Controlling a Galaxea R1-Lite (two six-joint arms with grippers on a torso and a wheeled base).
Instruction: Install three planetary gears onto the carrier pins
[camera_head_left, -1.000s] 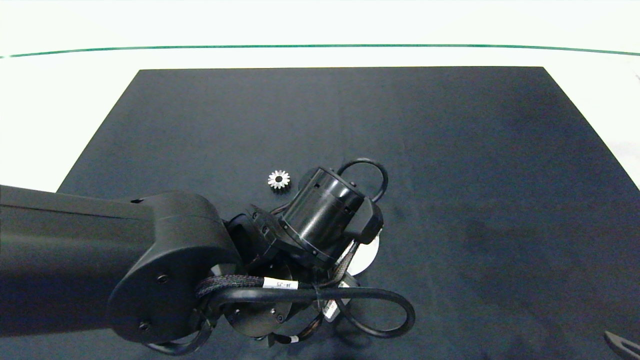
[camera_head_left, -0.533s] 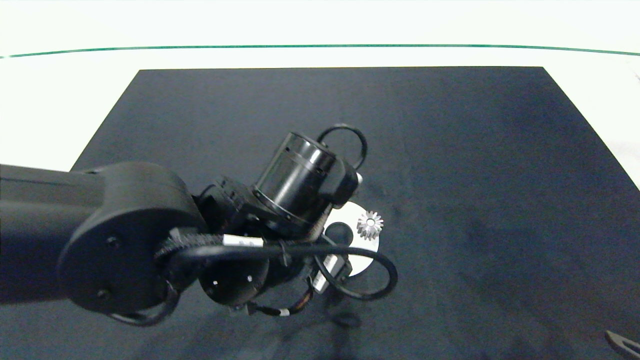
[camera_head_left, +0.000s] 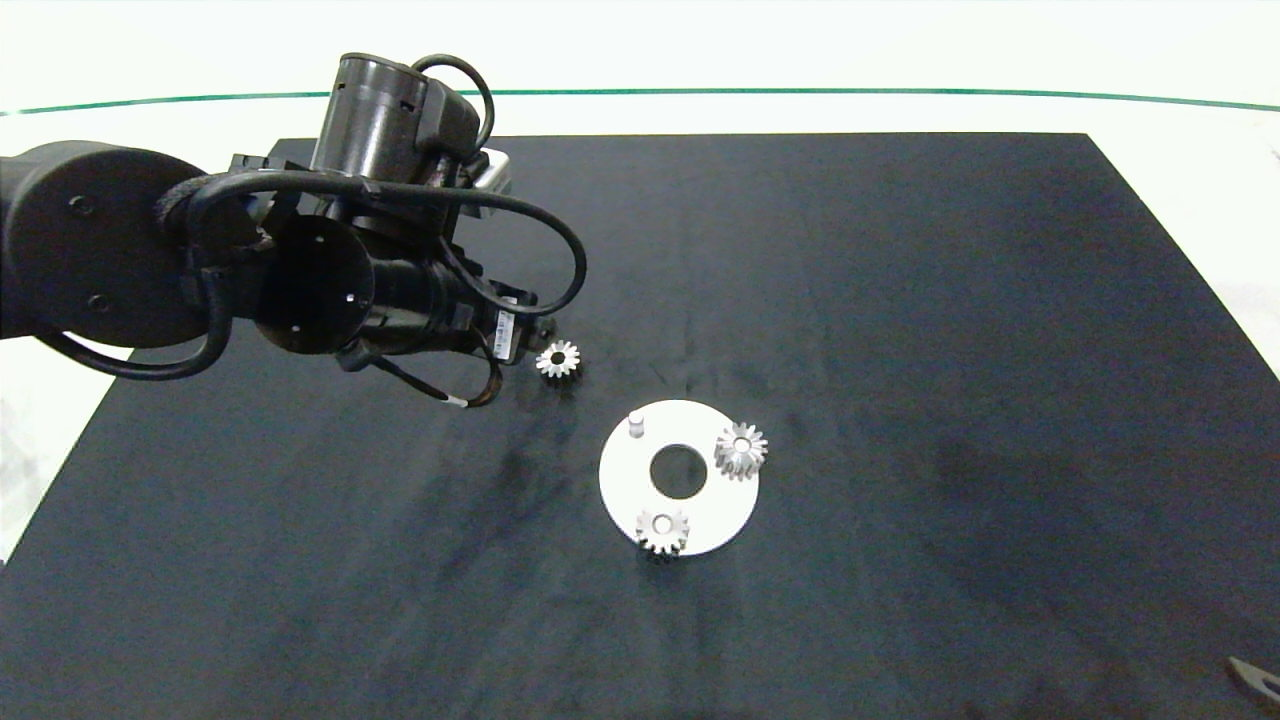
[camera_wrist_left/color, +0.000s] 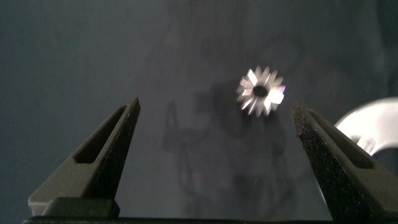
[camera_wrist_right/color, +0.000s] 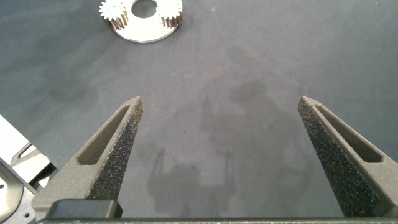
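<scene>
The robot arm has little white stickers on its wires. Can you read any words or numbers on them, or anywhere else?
None can be read.
White tag on the black left arm's cable: printing too small and blurred to read.
Small white band on a thin wire below it: no letters can be made out.
Three silver toothed gears, flat white round disc, black mat, open left gripper: no writing shows.

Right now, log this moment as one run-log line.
left gripper: open, above loose gear | seated gears: two | bare pin: one | right gripper: open, idle
</scene>
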